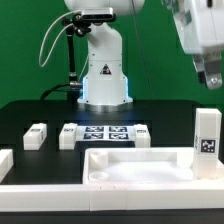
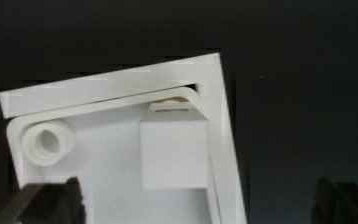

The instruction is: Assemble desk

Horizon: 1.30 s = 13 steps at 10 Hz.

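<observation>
The desk slab [image 1: 140, 165] lies at the front, recessed side up. One white tagged leg post [image 1: 206, 143] stands upright at the slab's corner on the exterior view's right. My gripper [image 1: 209, 72] hangs well above that post. In the wrist view, I look down on the slab corner [image 2: 105, 110], with the post's square top [image 2: 172, 150] and a round hole [image 2: 48, 142] beside it. My gripper [image 2: 197, 208] is open and empty, and its dark fingertips [image 2: 51, 205] stand wide apart on either side of the post.
Three more leg posts lie on the black table behind the slab [image 1: 36, 136], [image 1: 70, 135], [image 1: 140, 134]. The marker board [image 1: 105, 133] lies between them. Low white border rails [image 1: 50, 195] run along the front and left. The robot base [image 1: 103, 75] stands at the back.
</observation>
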Each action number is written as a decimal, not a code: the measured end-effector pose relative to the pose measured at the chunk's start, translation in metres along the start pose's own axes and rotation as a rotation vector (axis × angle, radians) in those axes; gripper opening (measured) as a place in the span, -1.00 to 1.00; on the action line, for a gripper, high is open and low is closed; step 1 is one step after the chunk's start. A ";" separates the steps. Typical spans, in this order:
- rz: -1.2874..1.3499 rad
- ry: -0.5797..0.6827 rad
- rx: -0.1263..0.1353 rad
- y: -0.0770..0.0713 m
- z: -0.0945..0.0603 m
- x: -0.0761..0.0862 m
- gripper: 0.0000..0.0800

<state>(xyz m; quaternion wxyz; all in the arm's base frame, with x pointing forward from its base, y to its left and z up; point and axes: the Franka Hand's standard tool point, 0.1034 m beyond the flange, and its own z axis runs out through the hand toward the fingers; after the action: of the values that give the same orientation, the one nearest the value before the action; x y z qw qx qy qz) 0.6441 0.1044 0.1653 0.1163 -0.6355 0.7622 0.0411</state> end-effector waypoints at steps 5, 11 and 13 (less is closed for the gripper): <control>-0.007 0.002 -0.004 0.001 0.003 0.000 0.62; -0.351 0.026 -0.047 0.066 0.024 0.029 0.62; -0.483 0.027 -0.053 0.070 0.026 0.016 0.62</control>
<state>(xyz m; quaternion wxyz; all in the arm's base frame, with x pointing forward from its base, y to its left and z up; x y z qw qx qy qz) 0.5765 0.1075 0.1300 0.0957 -0.8028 0.5881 0.0234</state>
